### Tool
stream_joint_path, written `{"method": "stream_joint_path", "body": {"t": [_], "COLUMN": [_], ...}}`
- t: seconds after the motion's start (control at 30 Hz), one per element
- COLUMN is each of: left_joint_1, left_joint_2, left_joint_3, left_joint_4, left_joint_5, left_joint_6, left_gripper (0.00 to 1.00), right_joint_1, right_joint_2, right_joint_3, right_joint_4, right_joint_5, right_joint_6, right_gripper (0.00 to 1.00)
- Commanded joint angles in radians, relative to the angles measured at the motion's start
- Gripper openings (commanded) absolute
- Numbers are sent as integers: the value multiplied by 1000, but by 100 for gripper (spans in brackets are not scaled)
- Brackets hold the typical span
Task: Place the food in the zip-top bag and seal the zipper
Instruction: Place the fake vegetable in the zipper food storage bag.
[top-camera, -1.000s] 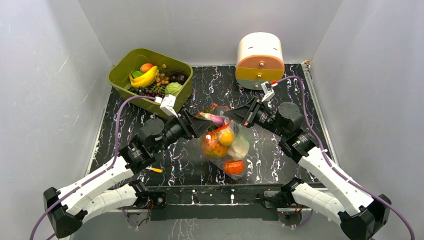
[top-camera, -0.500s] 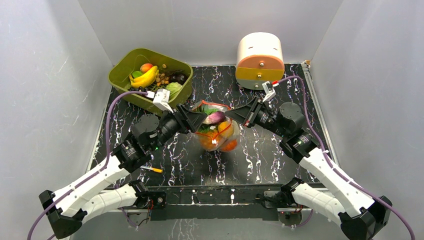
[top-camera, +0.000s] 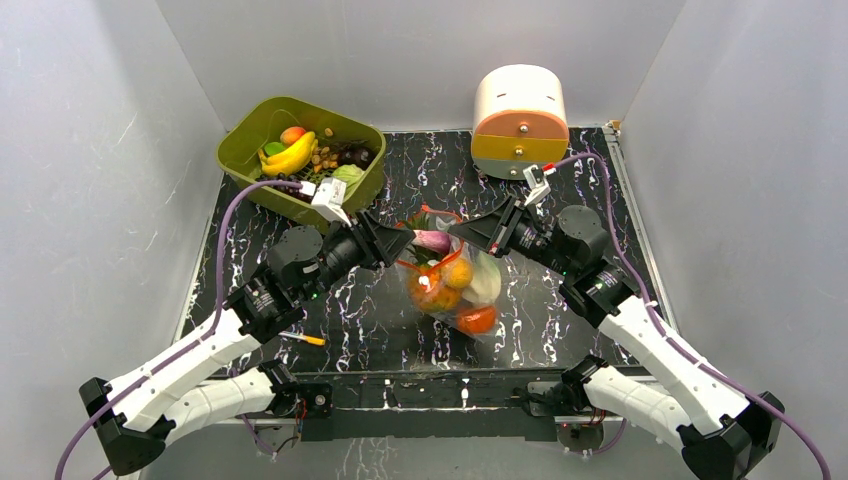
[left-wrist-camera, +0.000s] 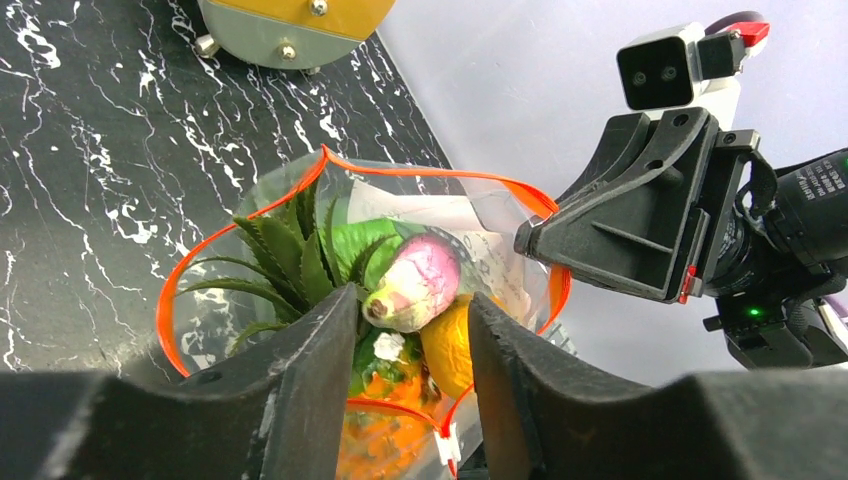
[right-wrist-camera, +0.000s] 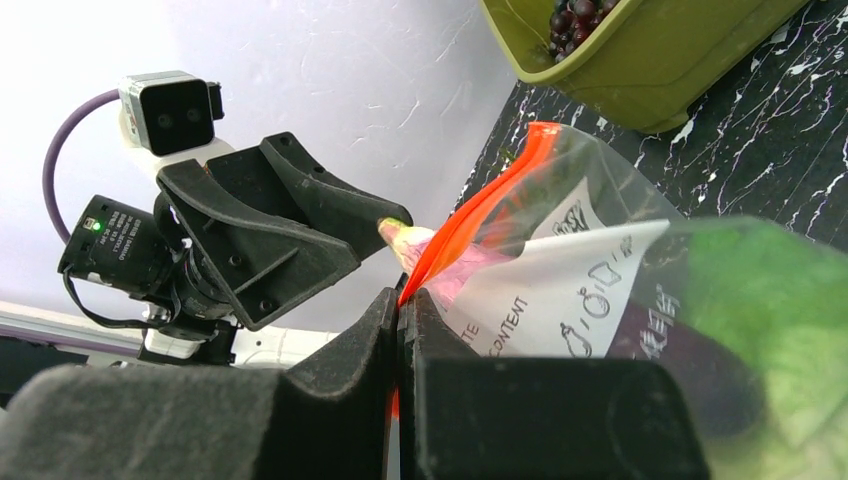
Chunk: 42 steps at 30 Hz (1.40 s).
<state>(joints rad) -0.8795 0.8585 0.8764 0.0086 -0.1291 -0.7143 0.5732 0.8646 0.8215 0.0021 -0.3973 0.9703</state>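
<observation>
Top external view: the zip-top bag (top-camera: 460, 290), bunched high half a second ago, now sags between my two grippers with the shallot still sticking out of the mouth — loading isn't done. My right gripper (right-wrist-camera: 398, 300) pinches the zipper (right-wrist-camera: 470, 220); my left gripper (left-wrist-camera: 410, 300) straddles the near rim, fingers apart — the mouth gapes, so sealing remains.

Clear plastic zip-top bag (top-camera: 482, 298): thin crinkled film, glossy, with a white printed panel (looks matt). Red-orange zipper strip (left-wrist-camera: 430, 175): smooth plastic. Toy food (top-camera: 455, 272) inside: shiny moulded plastic. Left gripper (left-wrist-camera: 408, 300) fingers: matt black plastic, finely grainy. Black white-veined marble-look tabletop (top-camera: 360, 320): polished sheen. Olive-green bin (top-camera: 255, 122): smooth plastic.
</observation>
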Motion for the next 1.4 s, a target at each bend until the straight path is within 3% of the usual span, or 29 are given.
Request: {"method": "stream_joint_path", "body": {"t": [0.0,0.17,0.33,0.73,0.97,1.2,1.37], "left_joint_1": [-3,-4,-3,-5,-3,-3,-4], "left_joint_2": [-9,8,2,109,163,191,233], "left_joint_3": [9,41,39,27,40,-36,10], "left_joint_4": [-9,-22,-26,8,1,101,86], "left_joint_5": [24,16,7,188,215,257,275], "left_joint_6": [10,71,95,114,129,44,35], "left_gripper": [39,29,0,0,0,0,0], "right_joint_1": [-1,-1,-2,-1,-2,-2,-2], "right_joint_2": [-24,-18,-14,101,146,150,150], "right_joint_3": [12,-2,-10,35,122,101,91], "right_joint_4": [128,143,157,228,169,208,218], "right_joint_5": [0,-14,-20,-139,-197,-208,-208], "right_joint_6": [14,22,29,31,-32,-11,-7], "right_gripper": [0,0,0,0,0,0,0]}}
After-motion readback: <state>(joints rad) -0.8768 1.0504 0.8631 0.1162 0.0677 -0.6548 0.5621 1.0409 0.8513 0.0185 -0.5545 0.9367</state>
